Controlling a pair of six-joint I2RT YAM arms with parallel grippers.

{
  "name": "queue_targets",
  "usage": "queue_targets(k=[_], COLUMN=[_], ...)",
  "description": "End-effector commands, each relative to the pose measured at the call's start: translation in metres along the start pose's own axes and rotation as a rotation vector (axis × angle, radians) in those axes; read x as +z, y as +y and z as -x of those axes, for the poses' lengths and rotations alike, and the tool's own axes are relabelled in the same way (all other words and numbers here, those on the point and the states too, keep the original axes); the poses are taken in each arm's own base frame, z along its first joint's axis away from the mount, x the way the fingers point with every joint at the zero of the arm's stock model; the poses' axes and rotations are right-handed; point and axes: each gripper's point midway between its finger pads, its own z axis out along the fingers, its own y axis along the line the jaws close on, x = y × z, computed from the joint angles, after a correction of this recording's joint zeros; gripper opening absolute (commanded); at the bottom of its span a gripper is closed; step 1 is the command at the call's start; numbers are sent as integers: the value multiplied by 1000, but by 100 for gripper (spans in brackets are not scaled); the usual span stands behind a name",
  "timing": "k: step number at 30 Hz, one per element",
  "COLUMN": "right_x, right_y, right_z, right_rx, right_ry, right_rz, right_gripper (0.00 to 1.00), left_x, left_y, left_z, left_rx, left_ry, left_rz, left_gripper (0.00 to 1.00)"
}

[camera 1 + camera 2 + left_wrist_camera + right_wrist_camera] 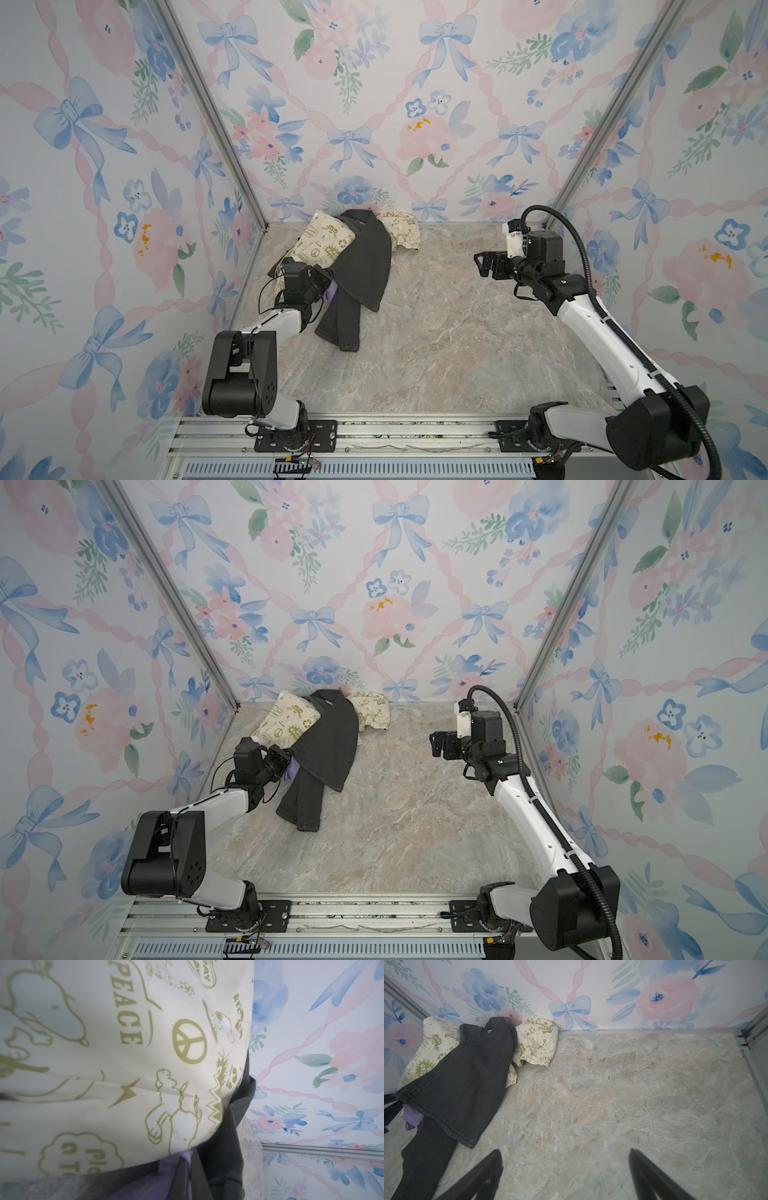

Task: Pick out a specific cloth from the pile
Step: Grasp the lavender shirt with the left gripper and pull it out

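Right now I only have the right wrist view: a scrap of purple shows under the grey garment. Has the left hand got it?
Observer: Yes. In the left wrist view the left hand is shut, with a fold of the purple shirt pinched in it.
Operator: Is anything crowding the grip?
Observer: The cream cloth bulges right up against it.
Operator: Where does the right hand sit in the cell?
Observer: In a top view the right hand hangs open above the right side of the table, well apart from the pile.
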Motion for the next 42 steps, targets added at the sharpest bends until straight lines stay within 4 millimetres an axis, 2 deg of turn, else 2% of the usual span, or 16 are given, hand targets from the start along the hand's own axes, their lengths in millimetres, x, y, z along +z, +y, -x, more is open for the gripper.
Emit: queue_targets(k=[1,13,28,42], right_x=[-2,-3,-7,-4], right_y=[9,15,19,22], right_z=[13,16,19,19], right_rx=[-17,-33,-39,-40], right_ry=[-24,-31,-39,-34], right_rz=[17,31,40,49], right_gripper=[97,97,97,97], left_x=[-19,-59,-98,-124], left_y=[-48,-108,-207,-276], left_z=[33,65,90,105], left_rx=[21,83,260,372], left_ry=[-130,-303,-448,-542], left_rz=[-110,-209,-317,-384], left_gripper=[0,0,0,0])
